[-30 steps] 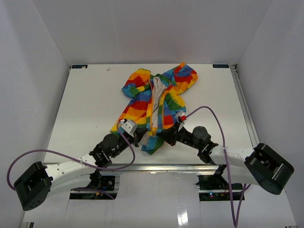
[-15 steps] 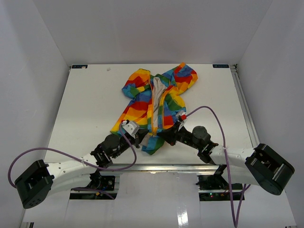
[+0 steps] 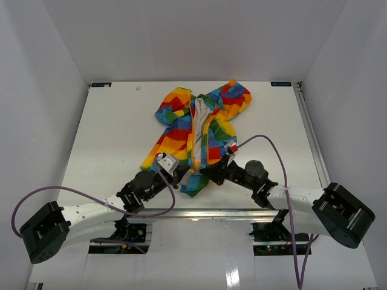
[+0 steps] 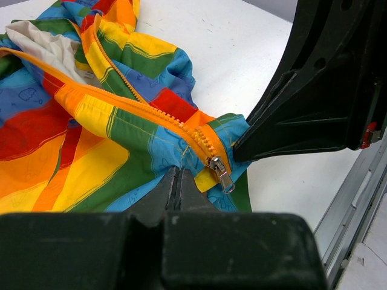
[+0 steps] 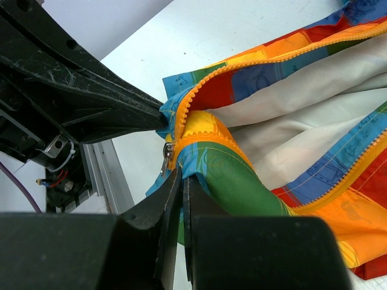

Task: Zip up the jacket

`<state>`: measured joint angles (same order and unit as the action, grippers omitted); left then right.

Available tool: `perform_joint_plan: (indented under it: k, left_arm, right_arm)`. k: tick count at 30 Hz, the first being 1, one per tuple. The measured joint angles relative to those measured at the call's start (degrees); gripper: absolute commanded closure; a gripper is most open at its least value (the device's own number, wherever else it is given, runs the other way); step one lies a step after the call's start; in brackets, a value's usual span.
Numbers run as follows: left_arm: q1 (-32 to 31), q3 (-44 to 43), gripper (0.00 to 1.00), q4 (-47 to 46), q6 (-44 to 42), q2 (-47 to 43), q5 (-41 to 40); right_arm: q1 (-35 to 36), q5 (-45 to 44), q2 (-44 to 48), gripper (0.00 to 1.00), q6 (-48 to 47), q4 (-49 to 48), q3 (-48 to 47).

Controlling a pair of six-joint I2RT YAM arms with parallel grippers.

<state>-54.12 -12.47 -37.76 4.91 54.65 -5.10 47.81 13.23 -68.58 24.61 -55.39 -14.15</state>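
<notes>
The rainbow patchwork jacket (image 3: 199,127) lies open on the white table, white lining showing, hood toward the far side. Both grippers meet at its bottom hem. My left gripper (image 4: 177,180) is shut, its tips pinching blue hem fabric just left of the silver zipper slider (image 4: 221,175), which sits at the bottom of the yellow-orange zipper (image 4: 151,112). My right gripper (image 5: 182,179) is shut on the hem of the other front panel, right below the slider (image 5: 167,154). In the top view the left gripper (image 3: 183,175) and right gripper (image 3: 207,174) nearly touch.
The table's metal front rail (image 3: 199,212) runs just to the near side of the grippers. Purple cables (image 3: 266,142) loop over each arm. White walls enclose the table on three sides. The right gripper's black finger (image 4: 314,90) fills the upper right of the left wrist view.
The left arm's elbow has crept slightly to the right. Both grippers stay shut at the hem, and the jacket has barely moved.
</notes>
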Motion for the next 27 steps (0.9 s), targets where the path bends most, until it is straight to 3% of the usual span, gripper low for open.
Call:
perform_joint_plan:
  k: [27]
  left_arm:
    - [0.0,-1.4,1.0,1.6,-1.2,0.3,6.5]
  right_arm:
    - [-3.1,3.4,3.4,0.92,0.0,1.5,0.4]
